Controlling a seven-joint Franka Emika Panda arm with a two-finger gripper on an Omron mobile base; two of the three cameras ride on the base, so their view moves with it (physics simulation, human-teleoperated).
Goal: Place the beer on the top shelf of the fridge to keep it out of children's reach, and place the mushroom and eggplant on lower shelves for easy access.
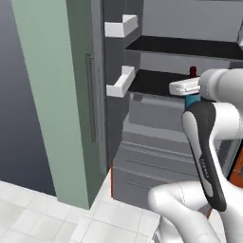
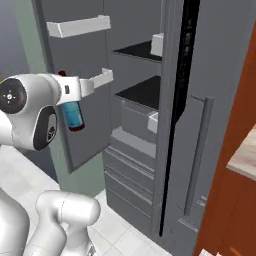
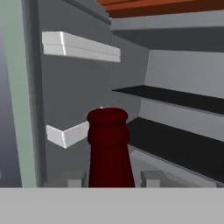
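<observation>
The beer (image 2: pixel 73 115) hangs upright in the claw (image 3: pixel 111 178), clamped tight on both sides, out in front of the open fridge (image 2: pixel 190 125) near the lower shelf (image 1: pixel 152 81). Step 1, by the look of it: carrying it in. Next call: lift and reach onto the top shelf (image 1: pixel 185 46).

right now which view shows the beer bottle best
The right base view: the beer hangs in the claw with its teal label and dark base clear. The hand view gives just its red cap and neck; the left base view, the cap and a teal sliver.
</observation>
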